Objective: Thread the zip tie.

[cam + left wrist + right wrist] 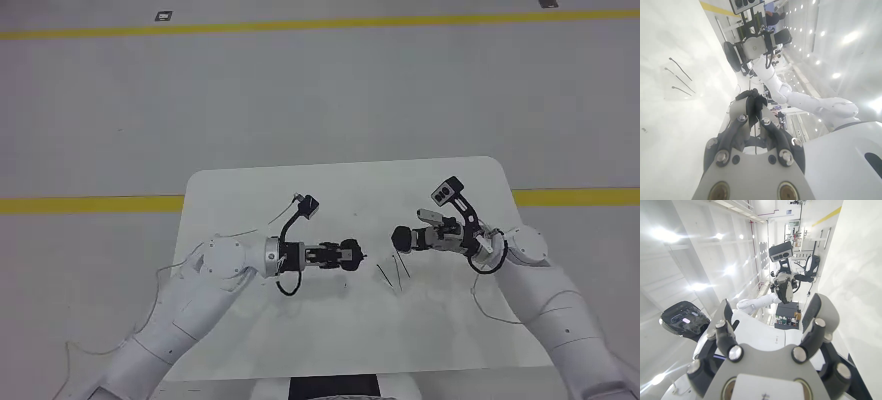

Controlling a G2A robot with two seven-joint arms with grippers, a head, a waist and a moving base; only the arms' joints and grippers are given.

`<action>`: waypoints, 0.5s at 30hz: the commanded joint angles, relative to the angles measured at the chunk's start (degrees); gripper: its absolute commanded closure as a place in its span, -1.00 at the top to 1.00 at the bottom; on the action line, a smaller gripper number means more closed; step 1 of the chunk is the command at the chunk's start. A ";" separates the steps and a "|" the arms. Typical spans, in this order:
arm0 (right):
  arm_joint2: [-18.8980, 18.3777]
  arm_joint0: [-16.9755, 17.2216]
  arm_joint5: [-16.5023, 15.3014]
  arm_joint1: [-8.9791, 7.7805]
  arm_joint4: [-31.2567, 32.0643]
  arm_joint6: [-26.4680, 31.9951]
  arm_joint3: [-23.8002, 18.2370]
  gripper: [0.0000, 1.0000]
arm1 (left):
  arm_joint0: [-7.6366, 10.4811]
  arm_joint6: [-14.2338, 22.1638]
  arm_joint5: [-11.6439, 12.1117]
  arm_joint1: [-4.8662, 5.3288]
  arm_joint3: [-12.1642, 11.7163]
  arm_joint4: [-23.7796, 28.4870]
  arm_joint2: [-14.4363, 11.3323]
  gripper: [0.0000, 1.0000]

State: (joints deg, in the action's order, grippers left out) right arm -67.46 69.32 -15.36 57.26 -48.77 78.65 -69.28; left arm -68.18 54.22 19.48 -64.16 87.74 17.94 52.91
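Threading isn't looking started. 3 zip ties (680,69) are lying loose and straight on the white worktop (250,200), between the 2 grippers, none looped.

Left gripper (753,98) is hovering near them with jaws pressed together; a tie is pinched inside. Right gripper (770,313) is hanging on the other side, jaws wide, holding nothing.

My read is that the threading is left: feed the held tie's tail through its head.

Grey floor (300,100) with yellow lines (300,22) is running around the worktop, and ceiling lights are glaring overhead.
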 commanded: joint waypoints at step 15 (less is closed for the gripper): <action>0.01 -0.01 0.00 0.00 0.01 0.02 0.01 1.00 | -0.45 -12.17 0.00 0.32 4.05 -20.51 -0.67 -1.00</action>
State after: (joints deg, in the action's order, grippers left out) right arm -67.45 69.31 -15.36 57.26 -48.77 78.67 -69.28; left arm -68.37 44.03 19.48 -63.87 90.98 -0.41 52.34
